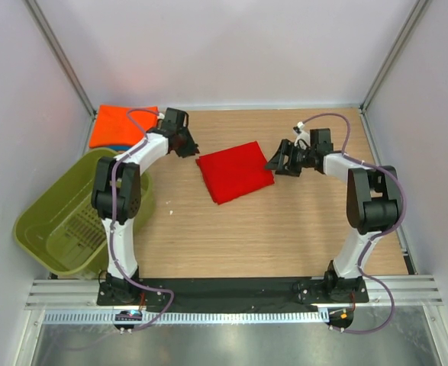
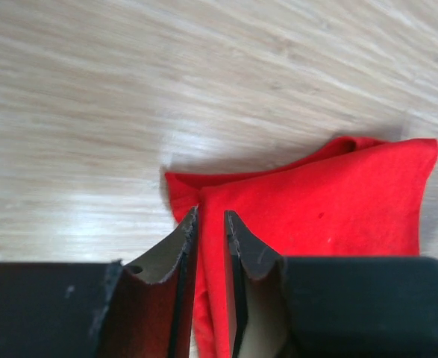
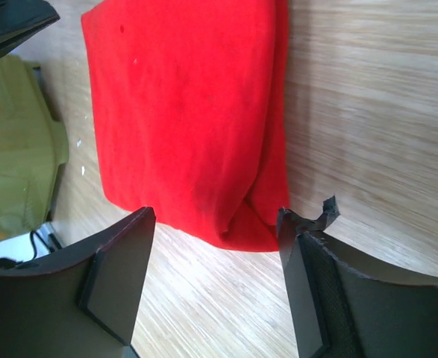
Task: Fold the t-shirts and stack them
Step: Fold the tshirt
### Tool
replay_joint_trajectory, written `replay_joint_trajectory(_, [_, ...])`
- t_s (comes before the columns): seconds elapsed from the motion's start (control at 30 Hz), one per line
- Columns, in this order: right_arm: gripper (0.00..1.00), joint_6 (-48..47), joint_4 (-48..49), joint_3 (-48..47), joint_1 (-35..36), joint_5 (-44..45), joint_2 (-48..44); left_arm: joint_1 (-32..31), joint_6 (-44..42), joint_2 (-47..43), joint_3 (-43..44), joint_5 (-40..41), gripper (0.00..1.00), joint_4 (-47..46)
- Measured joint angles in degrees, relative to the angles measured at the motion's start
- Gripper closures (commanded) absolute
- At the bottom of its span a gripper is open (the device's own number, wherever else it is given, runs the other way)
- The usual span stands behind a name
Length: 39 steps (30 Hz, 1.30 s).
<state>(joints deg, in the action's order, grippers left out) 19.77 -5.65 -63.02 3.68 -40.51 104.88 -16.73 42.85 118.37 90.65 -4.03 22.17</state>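
Note:
A deep red t-shirt [image 1: 235, 171] lies folded into a rough square in the middle of the table. My left gripper [image 1: 187, 145] hovers at its far left corner. In the left wrist view its jaws [image 2: 211, 220] stand a narrow gap apart over the red cloth [image 2: 316, 201], which shows through the gap. My right gripper [image 1: 278, 162] sits just off the shirt's right edge, wide open, with the shirt's folded corner [image 3: 181, 112] showing between its fingertips. A bright orange t-shirt [image 1: 120, 124] lies folded at the far left.
An olive-green plastic basket [image 1: 56, 221] stands tilted at the left edge of the table, also seen in the right wrist view as the basket [image 3: 10, 149]. White walls and metal frame posts close in the table on three sides.

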Motion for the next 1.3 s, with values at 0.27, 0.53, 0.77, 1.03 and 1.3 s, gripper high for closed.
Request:
replay_joint_trajectory(0.27, [0.44,0.04,0.87,0.42,2.12,-1.66,1.77,-0.11,-0.2,-1.27,0.04,0.42,0.79,3.15])
replay_joint_trajectory(0.53, [0.84,2.49,2.8,6.58,3.04,0.57,1.75,-1.09,-1.09,-2.01,-0.98,-3.74,0.78,0.98])
replay_joint_trajectory(0.77, [0.91,8.87,3.93,14.16,5.05,4.22,-3.58,-3.98,-4.63,-2.51,-3.72,-8.83,0.75,-1.92])
replay_joint_trajectory(1.03, [0.47,13.79,-0.76,18.36,9.51,14.53,-12.28,-8.37,-6.1,-7.17,-11.17,-10.16,0.74,-3.17])
replay_joint_trajectory(1.3, [0.64,12.76,-19.71,10.45,9.29,23.87,-16.52,-9.73,-5.77,-9.79,-13.38,-11.32,0.72,-3.91])
